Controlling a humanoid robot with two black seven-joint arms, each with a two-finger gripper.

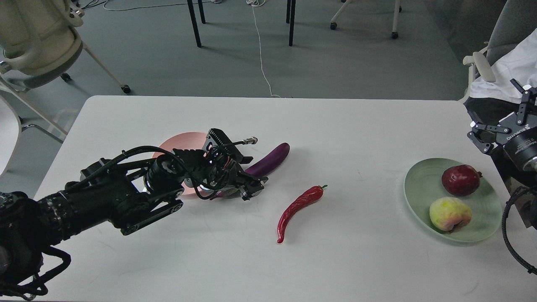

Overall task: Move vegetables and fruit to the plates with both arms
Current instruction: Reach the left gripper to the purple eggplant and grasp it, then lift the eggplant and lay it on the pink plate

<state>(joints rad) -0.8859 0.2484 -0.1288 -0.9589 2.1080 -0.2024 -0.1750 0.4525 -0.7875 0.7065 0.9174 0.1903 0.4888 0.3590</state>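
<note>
Here, in the head view, the eggplant lies on the white table with its long axis running diagonally: the rounded purple tip points up and to the right, away from the robot, and the calyx end points down and to the left, where it is partly hidden under the left gripper. That gripper sits over the lower end of the eggplant, but its fingers are dark and tangled with cables, so I cannot tell whether they are closed on it or merely beside it. Just behind the gripper, the pink plate shows only its far part and a bit of its near rim; the arm covers the rest.

The chili lies apart from the eggplant, near the table's middle. Its axis is also diagonal, green stem up and to the right, pointed red tip down and to the left, with a slight curve.

At the right, the green plate holds the pomegranate at the back and the yellow-green fruit in front of it, close together. The right gripper hangs off the table's right edge, above and beyond that plate, its fingers spread wide and holding nothing.

The tabletop is plain, matte and white. Beyond it is a grey floor with chair legs, castors and a white cable trailing toward the table.
</note>
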